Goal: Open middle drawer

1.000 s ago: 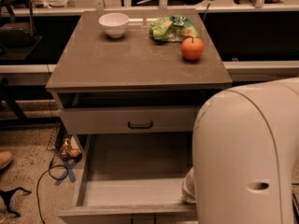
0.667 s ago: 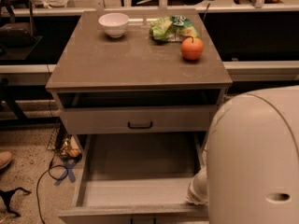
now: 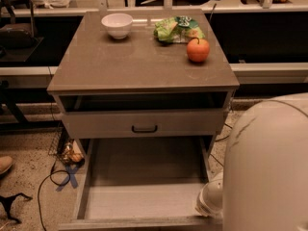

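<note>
The middle drawer (image 3: 144, 177) is pulled far out below the top drawer front (image 3: 96, 125), which carries a dark bar handle (image 3: 144, 128). The middle drawer is a wide shallow grey box and looks empty; its front panel (image 3: 139, 223) runs along the bottom edge of the view, with its handle hidden. My gripper is in view at the lower right. My arm's big white shell (image 3: 269, 167) shows beside it, with the rounded white gripper (image 3: 210, 199) over the drawer's front right corner.
On the cabinet top (image 3: 120, 66) stand a white bowl (image 3: 117, 24), a green snack bag (image 3: 175, 29) and an orange fruit (image 3: 198, 49). Cables and blue tape (image 3: 67, 174) lie on the floor at left. A shoe tip (image 3: 5, 164) shows at the left edge.
My arm's white shell has drawn back to the right and uncovered more of the cabinet and the drawer. The middle drawer stays pulled out.
</note>
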